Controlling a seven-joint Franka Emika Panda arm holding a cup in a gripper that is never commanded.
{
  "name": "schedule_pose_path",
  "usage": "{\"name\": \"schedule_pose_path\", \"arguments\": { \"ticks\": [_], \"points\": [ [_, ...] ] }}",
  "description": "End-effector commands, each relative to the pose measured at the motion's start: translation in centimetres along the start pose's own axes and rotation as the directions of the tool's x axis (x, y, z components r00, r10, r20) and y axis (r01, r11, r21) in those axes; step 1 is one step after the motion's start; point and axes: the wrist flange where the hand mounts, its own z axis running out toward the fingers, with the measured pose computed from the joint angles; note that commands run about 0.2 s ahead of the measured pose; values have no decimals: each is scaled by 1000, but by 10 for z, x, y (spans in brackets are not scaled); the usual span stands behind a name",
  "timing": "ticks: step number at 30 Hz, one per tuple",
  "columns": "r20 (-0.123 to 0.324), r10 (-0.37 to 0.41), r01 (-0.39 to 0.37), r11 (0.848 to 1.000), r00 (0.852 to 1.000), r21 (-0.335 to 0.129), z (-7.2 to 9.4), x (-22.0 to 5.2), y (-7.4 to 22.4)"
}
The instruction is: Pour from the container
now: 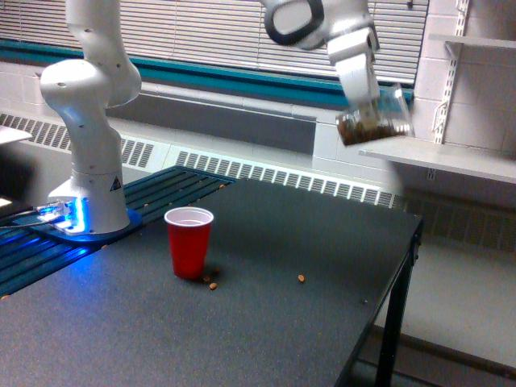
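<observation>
The container [379, 117], a clear plastic tumbler with brown pieces lying in its lower part, hangs high above the table's far right end, tipped with its mouth toward the exterior view's right. My gripper [364, 109] is shut on it, the fingers partly blurred. A red cup [189, 242] with a white inside stands upright on the dark table [266, 322], well to the left of and below the container. I see nothing falling from the container.
The arm's white base [89, 193] stands at the table's left on a slatted blue-lit plate. A few brown crumbs [211, 282] lie by the red cup, and one more [301, 278] to its right. A white shelf [451, 157] juts out behind the container.
</observation>
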Motion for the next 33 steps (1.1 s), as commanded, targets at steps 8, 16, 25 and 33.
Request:
{"name": "schedule_pose_path", "arguments": {
  "ticks": [8,16,25,33],
  "points": [
    [-65,-39,38,999,997,-3,-54,-25,34],
    [-101,-15,13,1000,995,-18,-82,-36,67],
    [-80,-8,4,999,997,-44,-85,-61,92],
    [-55,-1,-2,999,998,-50,-68,-109,89]
  ]
}}
